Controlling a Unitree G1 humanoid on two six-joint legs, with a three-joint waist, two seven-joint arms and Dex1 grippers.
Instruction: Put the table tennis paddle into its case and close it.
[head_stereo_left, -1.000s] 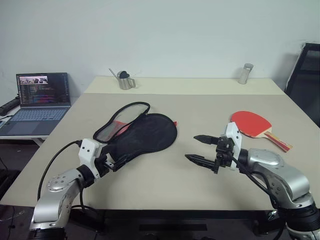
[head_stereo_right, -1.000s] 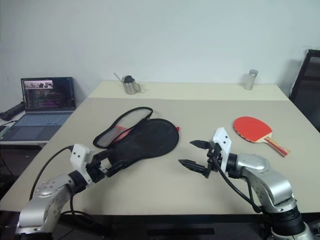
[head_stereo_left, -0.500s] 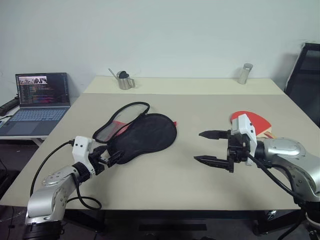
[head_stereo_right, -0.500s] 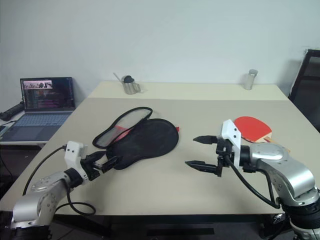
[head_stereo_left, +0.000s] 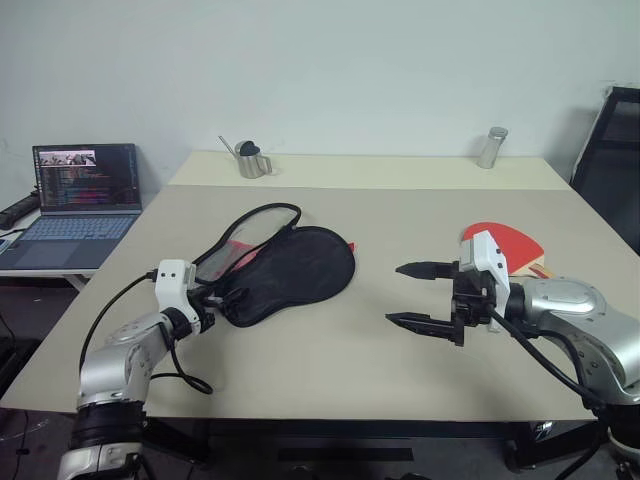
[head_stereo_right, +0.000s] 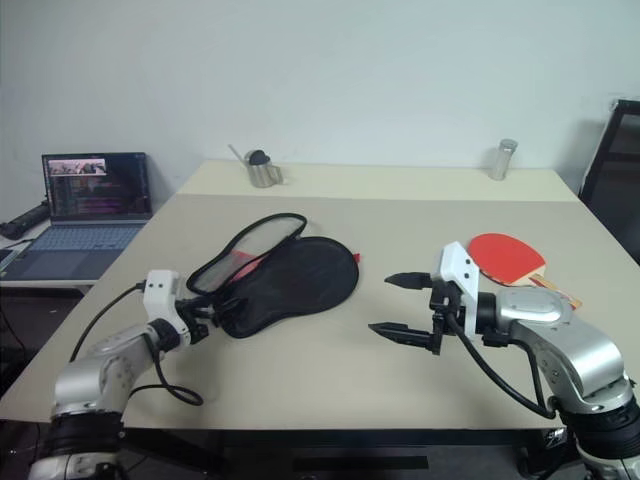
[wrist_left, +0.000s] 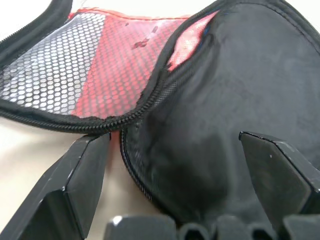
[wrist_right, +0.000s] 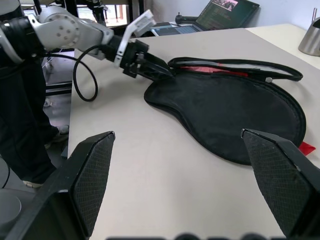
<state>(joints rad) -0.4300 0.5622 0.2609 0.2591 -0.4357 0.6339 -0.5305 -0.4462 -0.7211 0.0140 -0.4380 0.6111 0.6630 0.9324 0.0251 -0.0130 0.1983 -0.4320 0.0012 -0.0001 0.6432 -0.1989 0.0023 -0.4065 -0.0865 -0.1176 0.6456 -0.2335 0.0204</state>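
Between the wide-open left pincer (wrist_left: 170, 165) fingers, the case (head_stereo_left: 285, 275), its narrow end.

Black case (wrist_right: 227, 117) lying flat on the pale desk (wrist_right: 150, 190), its zip edge open along the far side with red lining visible beneath the raised black loop. Left gripper (wrist_right: 155, 70) at the narrow handle end of the case, its jaws at the case's edge; whether they touch it cannot be told. Black cable (wrist_right: 82, 75) looping from the silver left arm. Right gripper (wrist_right: 175, 185) in the foreground, jaws spread wide, holding nothing. Laptop (wrist_right: 220, 12) and metal cup (wrist_right: 310, 37) behind.
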